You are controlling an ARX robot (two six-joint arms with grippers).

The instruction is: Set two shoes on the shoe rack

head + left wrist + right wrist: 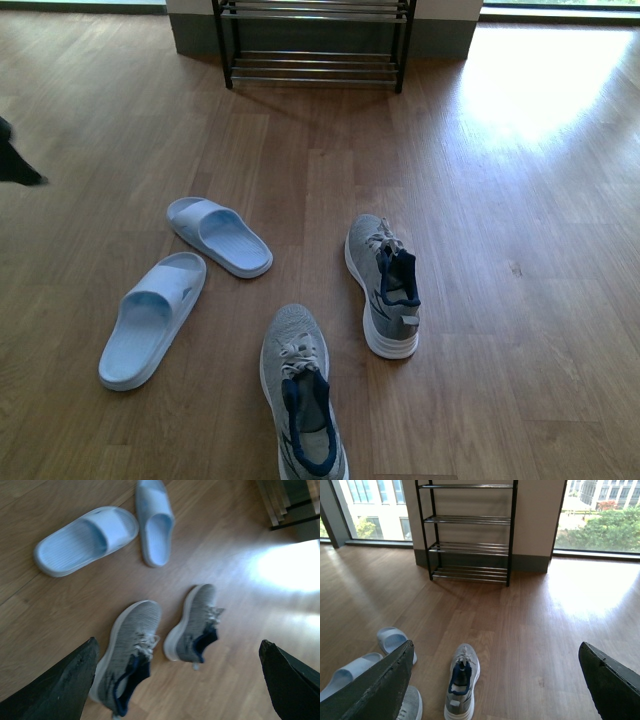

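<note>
- Left gripper (pixel 176 645): fingers spread wide, grasping nothing, above the shoes.
- Right gripper (pixel 496 646): likewise released and empty.
- Grey sneakers (pixel 383 290): both on the wooden floor (pixel 520 250), lying apart.
- Pale blue slippers (pixel 218 235): on the floor, left of the sneakers.
- Shoe rack (pixel 315 70): against the far wall, well apart from all four shoes.

Warm wooden floor (pixel 520 300) runs plank by plank to a pale wall (pixel 535 520) with a dark skirting board (pixel 530 562), flanked by the left window (pixel 375 510) and right window (pixel 600 520). Sun's pouring in, leaving a bright patch (pixel 545 80) on the boards, with trees (pixel 610 530) and buildings (pixel 370 500) outside.
</note>
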